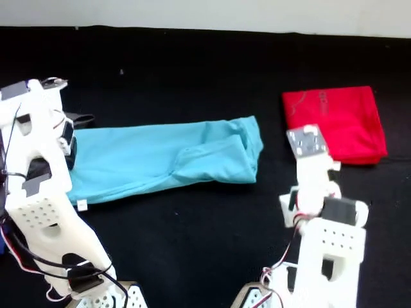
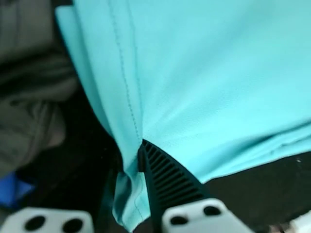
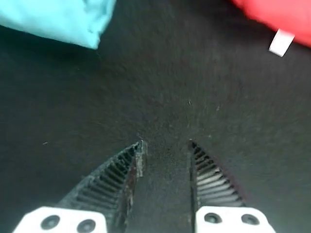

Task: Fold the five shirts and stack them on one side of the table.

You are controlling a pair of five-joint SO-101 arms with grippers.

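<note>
At the far left, the left arm (image 1: pixel 38 186) of white plastic stands over the end of the turquoise shirt (image 1: pixel 167 160). In its wrist view the left claw (image 2: pixel 130 155) is pinching that shirt's stitched hem, a fold of cloth squeezed against a ribbed black finger. Just beside the hem lies bunched dark grey fabric (image 2: pixel 29 97), possibly another garment, though the close view makes that hard to judge.

The turquoise shirt is a smooth knit, folded lengthwise into a long band across the middle of the black, cloth-covered surface (image 1: pixel 192 64). Its right end is doubled over into a thicker, wrinkled lump. A small white tag (image 1: pixel 81 205) shows at its near left corner. Bare black surface lies both beyond and in front of it.

Right of it, across a dark gap, stands the right arm (image 1: pixel 318 212). The right claw (image 3: pixel 165 143) is spread, its ribbed fingers apart above bare surface and touching nothing.

Farthest right, the red shirt (image 1: pixel 337 122) lies folded into a neat rectangle near the surface's right edge, well apart from the turquoise one.
</note>
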